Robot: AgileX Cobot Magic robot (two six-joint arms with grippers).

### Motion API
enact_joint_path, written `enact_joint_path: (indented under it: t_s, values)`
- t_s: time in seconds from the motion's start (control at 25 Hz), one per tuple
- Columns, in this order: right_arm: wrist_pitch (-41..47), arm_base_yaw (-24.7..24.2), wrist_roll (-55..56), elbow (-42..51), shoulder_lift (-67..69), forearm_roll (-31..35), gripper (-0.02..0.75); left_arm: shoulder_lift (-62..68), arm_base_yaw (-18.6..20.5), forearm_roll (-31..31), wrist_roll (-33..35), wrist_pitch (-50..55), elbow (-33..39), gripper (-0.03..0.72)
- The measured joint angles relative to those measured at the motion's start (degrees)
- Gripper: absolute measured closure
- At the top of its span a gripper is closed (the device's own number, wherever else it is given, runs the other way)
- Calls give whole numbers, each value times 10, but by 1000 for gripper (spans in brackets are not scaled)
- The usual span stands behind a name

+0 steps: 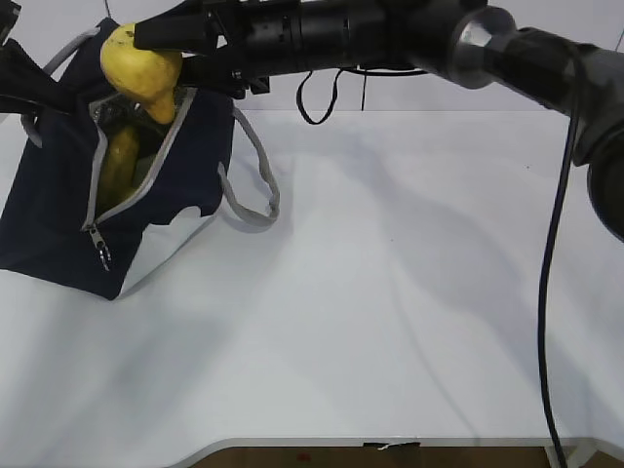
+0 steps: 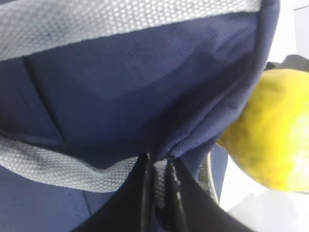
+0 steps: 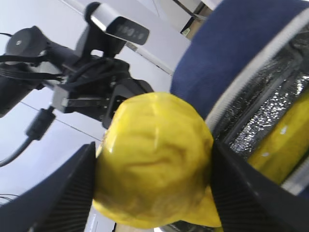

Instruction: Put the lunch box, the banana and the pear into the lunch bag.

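Right gripper [image 3: 153,193] clamps the pear [image 3: 154,193] between its fingers, just above the lunch bag [image 1: 58,195] opening; banana [image 1: 119,166] lies inside, below the pear. Left gripper [image 2: 159,193] is pinched shut on the bag's navy fabric edge. No readable labels or writing.

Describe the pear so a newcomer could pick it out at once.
Find the navy lunch bag at the table's far left, its zipper open. Just above that opening, the right gripper holds the pear. It is squat and yellow, in the air, unlike the long banana already inside the bag.
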Motion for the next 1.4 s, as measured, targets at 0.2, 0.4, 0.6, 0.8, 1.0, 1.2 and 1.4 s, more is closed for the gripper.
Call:
enact_joint_path:
  t_s: [0.2, 0.4, 0.6, 0.8, 1.0, 1.2, 1.4]
  values:
    - [-6, 0, 0, 0, 13, 1, 155, 0, 0, -1, 0, 0, 0, 667]
    - [-7, 0, 14, 0, 13, 8, 115, 0, 0, -1, 0, 0, 0, 667]
    - [-4, 0, 18, 0, 12, 0, 111, 0, 0, -5, 0, 0, 0, 667]
    - [21, -13, 20, 0, -8, -46, 113, 0, 0, -5, -1, 0, 0, 667]
    - [46, -40, 70, -1, -48, -216, 124, 0, 0, -5, -1, 0, 0, 667]
    - [52, -49, 115, -2, -55, -295, 142, 0, 0, -5, -1, 0, 0, 667]
    - [47, -37, 120, -2, -40, -300, 150, 0, 0, -5, -1, 0, 0, 667]
